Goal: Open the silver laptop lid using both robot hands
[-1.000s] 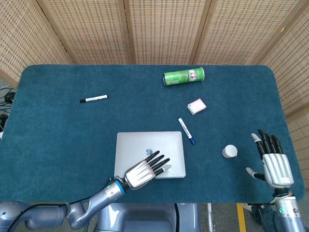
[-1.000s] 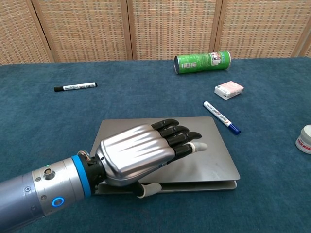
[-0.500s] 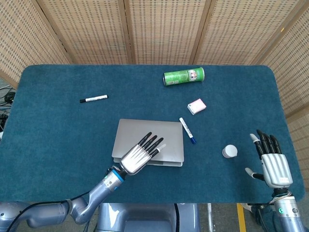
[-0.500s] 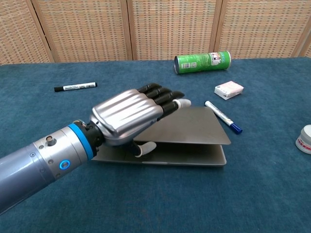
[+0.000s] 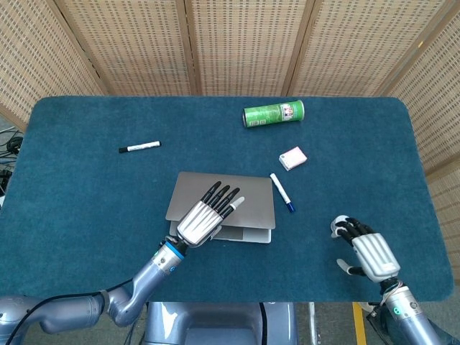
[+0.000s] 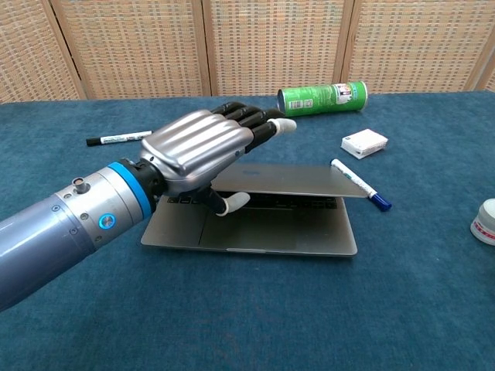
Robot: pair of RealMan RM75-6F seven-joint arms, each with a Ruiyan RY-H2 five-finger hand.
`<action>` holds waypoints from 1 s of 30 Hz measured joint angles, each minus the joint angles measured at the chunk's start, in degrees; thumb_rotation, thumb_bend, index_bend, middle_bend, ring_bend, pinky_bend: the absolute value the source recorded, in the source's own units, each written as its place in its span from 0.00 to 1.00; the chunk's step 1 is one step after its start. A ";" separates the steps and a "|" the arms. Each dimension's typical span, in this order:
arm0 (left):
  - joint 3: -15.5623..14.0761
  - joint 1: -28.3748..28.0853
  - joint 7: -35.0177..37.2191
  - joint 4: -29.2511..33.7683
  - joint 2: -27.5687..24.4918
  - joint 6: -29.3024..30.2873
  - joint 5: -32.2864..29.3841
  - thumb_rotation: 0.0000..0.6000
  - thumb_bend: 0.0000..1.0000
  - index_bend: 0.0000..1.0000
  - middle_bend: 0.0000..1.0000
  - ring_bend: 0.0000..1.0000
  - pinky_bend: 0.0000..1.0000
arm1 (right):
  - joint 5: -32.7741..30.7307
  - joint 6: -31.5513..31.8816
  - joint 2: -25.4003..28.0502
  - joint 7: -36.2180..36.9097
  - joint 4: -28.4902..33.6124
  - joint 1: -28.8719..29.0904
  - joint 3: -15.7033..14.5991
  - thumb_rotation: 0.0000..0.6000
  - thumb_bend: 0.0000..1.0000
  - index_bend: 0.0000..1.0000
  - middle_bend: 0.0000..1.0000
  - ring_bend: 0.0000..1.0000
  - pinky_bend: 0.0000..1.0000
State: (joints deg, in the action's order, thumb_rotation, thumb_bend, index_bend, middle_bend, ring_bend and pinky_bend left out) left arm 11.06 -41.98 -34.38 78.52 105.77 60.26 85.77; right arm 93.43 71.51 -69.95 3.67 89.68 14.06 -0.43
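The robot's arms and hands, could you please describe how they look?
Both hands, left hand and right hand, have ribbed silver backs, black fingers and pale fingertips. The left forearm is matte grey with a blue wrist ring and a small round blue-ringed button.

Left robot hand [image 6: 203, 147] fingers extended, thumb tucked under; right robot hand [image 5: 368, 251] curled.

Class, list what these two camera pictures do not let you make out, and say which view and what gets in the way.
- Laptop screen: faces down under the half-raised lid, both views.
- Left hand thumb contact with the lid: hidden beneath the lid edge, chest view.
- Right hand: outside the chest view; in the head view its fingers cover the small white cap.
- Print on the green can and pink box: too small.
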 measured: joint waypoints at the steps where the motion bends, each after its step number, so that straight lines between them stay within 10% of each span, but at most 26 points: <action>1: -0.10 -0.13 0.22 -0.29 0.10 0.08 -0.04 1.00 0.39 0.00 0.00 0.00 0.00 | 0.90 -0.49 -0.37 1.41 -0.61 0.62 -0.37 1.00 0.52 0.38 0.30 0.21 0.33; 12: -0.25 -1.06 1.12 0.40 -0.66 0.99 -0.45 1.00 0.39 0.00 0.00 0.00 0.00 | 5.50 -7.43 -7.21 3.74 -6.15 8.39 -1.11 1.00 0.99 0.35 0.21 0.17 0.33; 30: -0.67 -1.84 1.34 1.27 -2.17 1.39 -2.33 1.00 0.39 0.00 0.00 0.00 0.00 | -3.97 -18.98 -9.56 -9.85 1.36 14.81 1.42 1.00 1.00 0.02 0.00 0.00 0.17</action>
State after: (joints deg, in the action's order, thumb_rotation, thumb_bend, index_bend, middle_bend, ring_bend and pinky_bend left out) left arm 10.39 -43.82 -33.04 79.79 103.60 61.65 83.44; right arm 89.46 52.53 -79.51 -6.18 91.04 28.87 0.99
